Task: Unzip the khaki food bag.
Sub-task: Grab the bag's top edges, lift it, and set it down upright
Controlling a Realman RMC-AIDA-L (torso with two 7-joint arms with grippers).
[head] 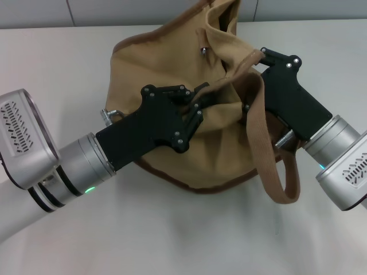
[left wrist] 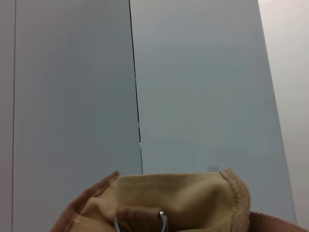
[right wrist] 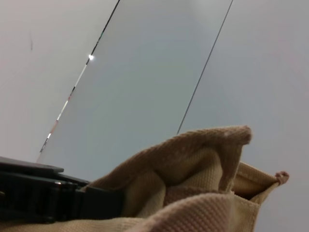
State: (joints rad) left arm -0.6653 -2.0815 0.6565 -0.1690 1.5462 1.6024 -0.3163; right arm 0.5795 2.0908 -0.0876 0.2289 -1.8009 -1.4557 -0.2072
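The khaki food bag [head: 172, 63] lies slumped on the white table [head: 51, 63], its top rim pulled up and bunched. One webbing handle [head: 269, 160] loops down at the right. My left gripper [head: 202, 98] reaches in from the lower left and is shut on the fabric at the bag's top. My right gripper [head: 252, 62] comes from the right and is closing on the bag's raised edge, its tips buried in cloth. The zipper itself is hidden in the folds. The bag's rim [left wrist: 169, 193] fills the left wrist view's edge. Bunched fabric [right wrist: 193, 164] shows in the right wrist view.
A metal ring [head: 203, 51] hangs at the bag's top and another metal fitting [head: 109, 116] sticks out at its left side. A grey panelled wall [left wrist: 193, 87] stands behind the table. A black gripper part [right wrist: 38, 193] shows in the right wrist view.
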